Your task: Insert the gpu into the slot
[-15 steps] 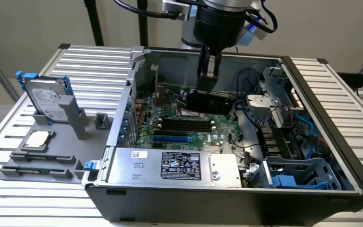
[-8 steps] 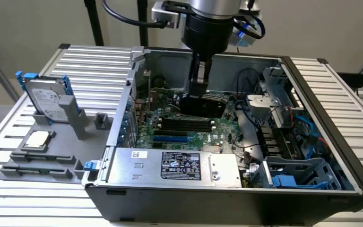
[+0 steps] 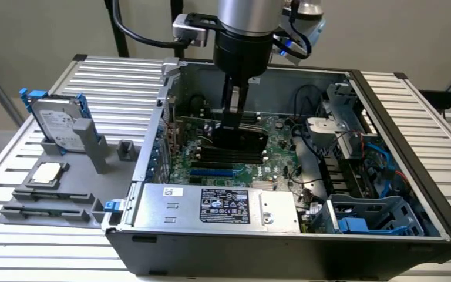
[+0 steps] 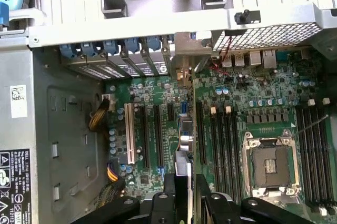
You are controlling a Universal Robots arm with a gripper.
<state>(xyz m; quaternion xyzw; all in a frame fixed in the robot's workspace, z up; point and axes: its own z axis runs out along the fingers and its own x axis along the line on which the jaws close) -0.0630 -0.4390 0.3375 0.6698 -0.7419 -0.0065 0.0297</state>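
My gripper (image 3: 236, 124) reaches down into the open computer case and is shut on the gpu (image 3: 239, 143), whose black cooler block hangs just over the green motherboard. The wrist view shows the gpu (image 4: 184, 142) edge-on, running away from my fingers (image 4: 169, 195) toward the case's rear wall, its silver bracket end by the rear openings. The bright-blue slot (image 3: 211, 174) lies on the board in front of the card in the exterior view, bare along its length. In the wrist view a short blue piece (image 4: 184, 108) shows right under the card's edge; the rest there is hidden.
The grey labelled power-supply box (image 3: 218, 205) fills the case's near side. Black memory slots (image 4: 316, 150) and the open CPU socket (image 4: 268, 166) lie beside the card. Cables and a blue drive cage (image 3: 366, 218) crowd the exterior view's right. A hard drive (image 3: 57, 123) stands outside the case.
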